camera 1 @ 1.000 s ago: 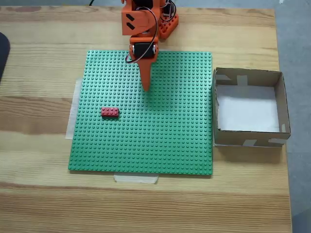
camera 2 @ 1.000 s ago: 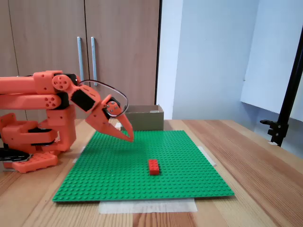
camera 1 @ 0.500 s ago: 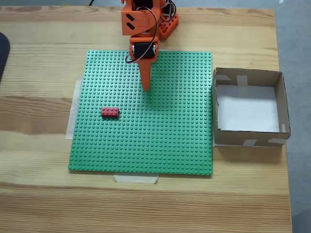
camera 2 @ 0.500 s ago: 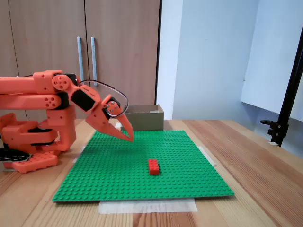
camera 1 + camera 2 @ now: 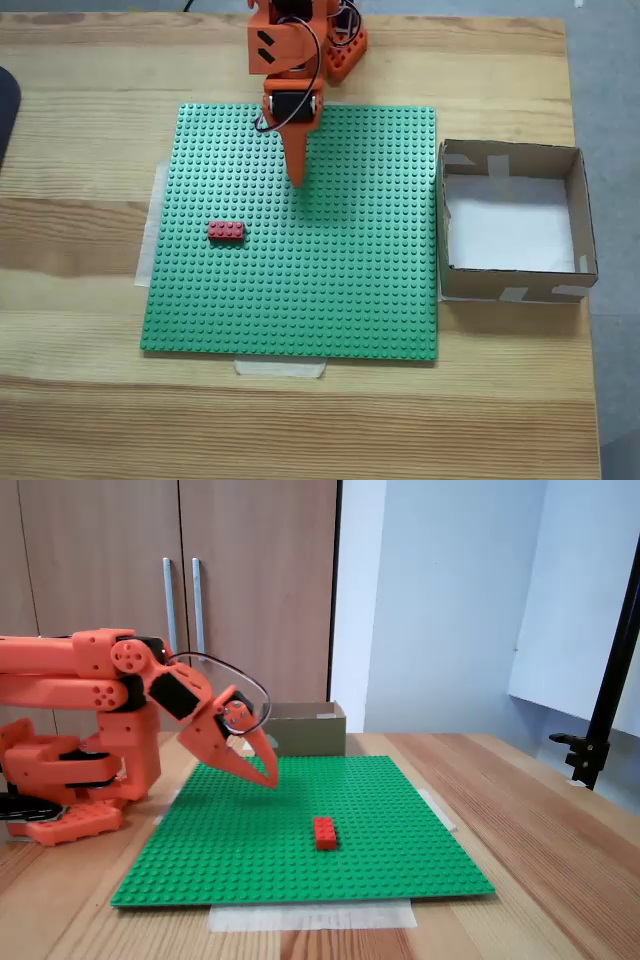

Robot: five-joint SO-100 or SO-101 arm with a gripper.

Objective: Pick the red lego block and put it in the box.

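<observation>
The orange hand [image 5: 296, 180] hangs above the green baseplate [image 5: 330, 300], its tips pointing down and toward the plate's middle; in the low fixed view the hand [image 5: 268, 778] rides clear of the studs, not touching them. Its two fingers lie together to a single point, with no gap showing between them and nothing held. A black cable loops over the hand's back. The arm [image 5: 80, 680] reaches in from the plate's far edge in the high fixed view, and its base stands on the bench [image 5: 80, 120] just off that edge.

The red lego block [image 5: 226, 231] sits on the baseplate, studs up, toward the plate's left side in the high fixed view and well apart from the hand's tips. In the low fixed view the block [image 5: 325, 832] lies nearer the camera than the hand and to its right.

The box [image 5: 575, 215] stands on the bench just beside the baseplate's right edge in the high fixed view, open-topped, its white bottom bare. Pale tape shows at the plate's near edge.
</observation>
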